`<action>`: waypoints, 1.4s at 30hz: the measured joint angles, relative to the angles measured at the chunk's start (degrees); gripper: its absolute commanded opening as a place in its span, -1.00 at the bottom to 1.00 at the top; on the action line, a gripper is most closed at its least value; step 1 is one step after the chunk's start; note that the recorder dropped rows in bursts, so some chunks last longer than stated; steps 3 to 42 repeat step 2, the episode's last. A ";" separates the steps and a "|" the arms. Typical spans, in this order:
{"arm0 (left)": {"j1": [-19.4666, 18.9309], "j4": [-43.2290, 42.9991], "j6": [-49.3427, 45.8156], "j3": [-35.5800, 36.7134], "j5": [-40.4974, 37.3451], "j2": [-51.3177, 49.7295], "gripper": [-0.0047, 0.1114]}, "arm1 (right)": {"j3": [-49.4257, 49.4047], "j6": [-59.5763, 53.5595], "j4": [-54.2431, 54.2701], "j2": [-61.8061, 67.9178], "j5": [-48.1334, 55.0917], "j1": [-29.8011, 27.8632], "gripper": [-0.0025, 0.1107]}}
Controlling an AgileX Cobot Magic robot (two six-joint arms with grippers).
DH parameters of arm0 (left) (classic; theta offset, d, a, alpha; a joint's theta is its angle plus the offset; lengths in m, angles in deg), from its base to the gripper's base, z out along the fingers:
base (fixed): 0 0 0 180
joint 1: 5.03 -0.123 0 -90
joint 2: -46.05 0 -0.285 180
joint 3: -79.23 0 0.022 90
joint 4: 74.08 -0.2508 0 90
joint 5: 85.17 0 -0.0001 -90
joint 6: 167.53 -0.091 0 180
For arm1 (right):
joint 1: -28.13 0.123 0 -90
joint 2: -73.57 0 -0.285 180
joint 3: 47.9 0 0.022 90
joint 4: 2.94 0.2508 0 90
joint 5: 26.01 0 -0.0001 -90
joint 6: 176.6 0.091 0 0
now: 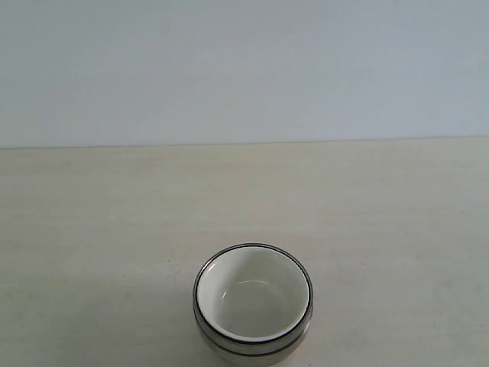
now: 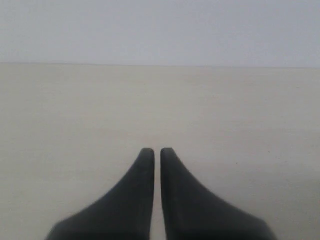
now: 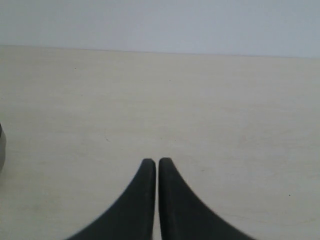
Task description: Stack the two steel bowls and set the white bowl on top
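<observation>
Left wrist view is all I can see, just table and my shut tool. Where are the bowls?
Observer: The exterior view shows the white bowl nested in the steel bowls, one stack on the table, low in the middle of that view.
Operator: Is an arm near it?
Observer: No arm shows in the exterior view, and nothing touches the stack.
Operator: And the right tool?
Observer: Its wrist view shows the right tool shut, holding nothing, above the table.
</observation>
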 measured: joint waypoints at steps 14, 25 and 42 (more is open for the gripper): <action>0.00 0.00 0.00 0.00 0.00 0.00 -0.85 | 0.00 0.00 0.00 0.00 0.00 0.00 -0.96; 0.00 0.00 0.00 0.00 0.00 0.00 -0.85 | 0.00 0.00 0.00 0.00 0.00 0.00 -0.96; 0.00 0.00 0.00 0.00 0.00 0.00 -0.85 | 0.00 0.00 0.00 0.00 0.00 0.00 -0.96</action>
